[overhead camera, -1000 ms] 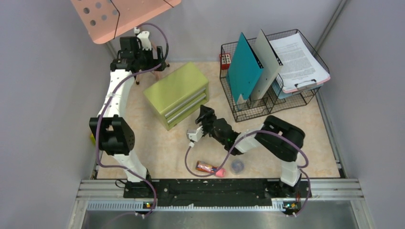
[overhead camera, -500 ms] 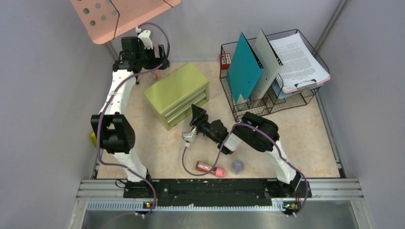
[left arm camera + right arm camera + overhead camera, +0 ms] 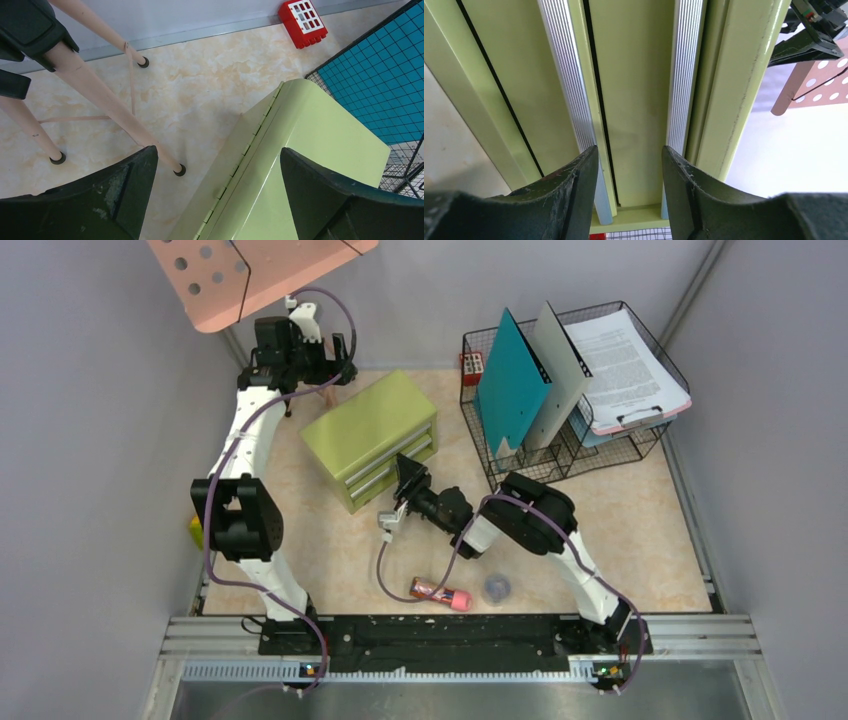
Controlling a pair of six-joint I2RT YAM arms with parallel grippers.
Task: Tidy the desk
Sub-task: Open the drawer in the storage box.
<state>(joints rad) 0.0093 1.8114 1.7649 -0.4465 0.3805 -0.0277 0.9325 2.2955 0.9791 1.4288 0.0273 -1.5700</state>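
The desk [image 3: 640, 510] is a beige marbled tabletop. An olive-green drawer box [image 3: 365, 425] stands on it at the back left. My right gripper [image 3: 408, 472] is up against the box's drawer front. In the right wrist view its jaws [image 3: 630, 150] stand apart, and between them lies the drawer face [image 3: 634, 75] flanked by two ribbed silver handles [image 3: 566, 75]. My left gripper [image 3: 338, 368] hovers wide open over the box's rear hinged edge [image 3: 250, 145], holding nothing. The left gripper's fingertips [image 3: 135, 170] frame the box's back corner.
A black wire rack [image 3: 560, 455] at the back right holds a teal folder [image 3: 510, 380] and a clipboard of papers [image 3: 625, 365]. A red block [image 3: 303, 22] sits by the back wall. A pink stand's legs [image 3: 100, 95] rise beside the box. A red-and-pink tube [image 3: 440, 592] and a small dark round thing [image 3: 497, 587] lie near the front.
My right arm has swung left and forward, bringing its gripper up to the drawer front, and its jaws have narrowed. The left arm has barely shifted.
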